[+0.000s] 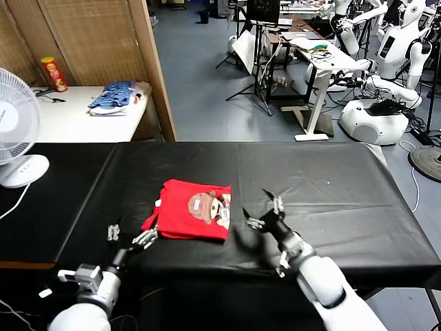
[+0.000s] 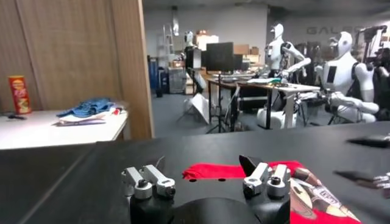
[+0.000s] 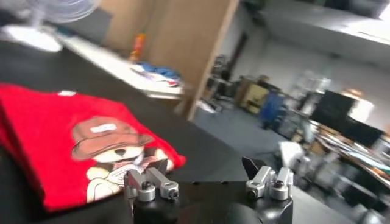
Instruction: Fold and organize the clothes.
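The red T-shirt point(image 1: 191, 208) is lying folded, graphic up, on the black table point(image 1: 331, 200). The left hand point(image 1: 128, 236) and right hand point(image 1: 265, 210) are flanking it, both open and empty; folding looks finished, next calling for tidying or withdrawing

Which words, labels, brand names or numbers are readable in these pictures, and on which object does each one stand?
"GAL...": grey lettering on the far wall, cut off by the picture edge.
Red snack can: label too small to read.
White tags on the red T-shirt: print too small to read.
Nothing else legible.
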